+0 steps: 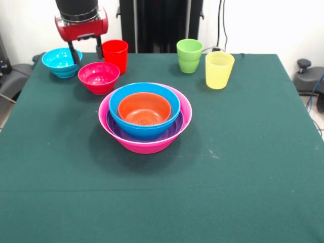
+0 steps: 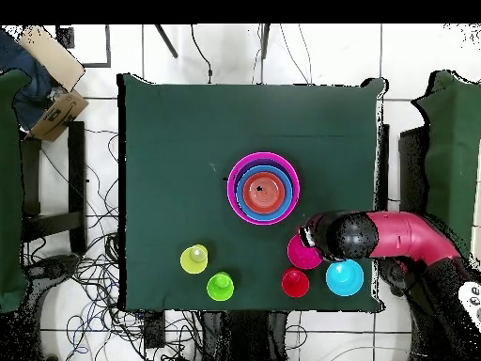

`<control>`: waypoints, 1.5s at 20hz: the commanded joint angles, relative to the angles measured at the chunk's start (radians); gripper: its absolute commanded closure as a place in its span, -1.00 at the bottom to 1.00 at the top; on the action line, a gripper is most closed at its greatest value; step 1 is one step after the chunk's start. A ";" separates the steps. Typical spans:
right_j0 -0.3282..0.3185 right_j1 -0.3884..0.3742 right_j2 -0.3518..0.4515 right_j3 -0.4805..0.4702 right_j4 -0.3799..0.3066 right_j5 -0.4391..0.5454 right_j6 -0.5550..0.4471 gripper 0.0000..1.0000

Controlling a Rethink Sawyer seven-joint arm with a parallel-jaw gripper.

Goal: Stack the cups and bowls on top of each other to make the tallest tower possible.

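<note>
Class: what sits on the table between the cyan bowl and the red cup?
In the front view, the pincer hangs between cyan bowl and red cup.

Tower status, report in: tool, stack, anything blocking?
Tool open, empty, hovering between cyan bowl and red cup, above magenta bowl. Tower: pink, purple, blue, orange nested. Nothing blocking.

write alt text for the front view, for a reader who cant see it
A pink bowl at the centre of a green table holds nested purple, blue and orange bowls. Behind it stand magenta and cyan bowls, red, green and yellow cups, and the open gripper above the magenta bowl.
</note>
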 commanded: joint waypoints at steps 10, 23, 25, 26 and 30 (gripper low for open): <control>0.000 0.138 -0.054 -0.025 -0.072 -0.110 -0.023 -1.00; -0.037 0.156 -0.025 -0.065 -0.059 -0.058 -0.096 -1.00; -0.037 0.150 -0.021 -0.068 -0.052 -0.045 -0.101 -1.00; -0.039 0.148 -0.018 -0.071 -0.049 -0.037 -0.106 -1.00; -0.044 0.144 -0.009 -0.082 -0.041 -0.013 -0.126 -1.00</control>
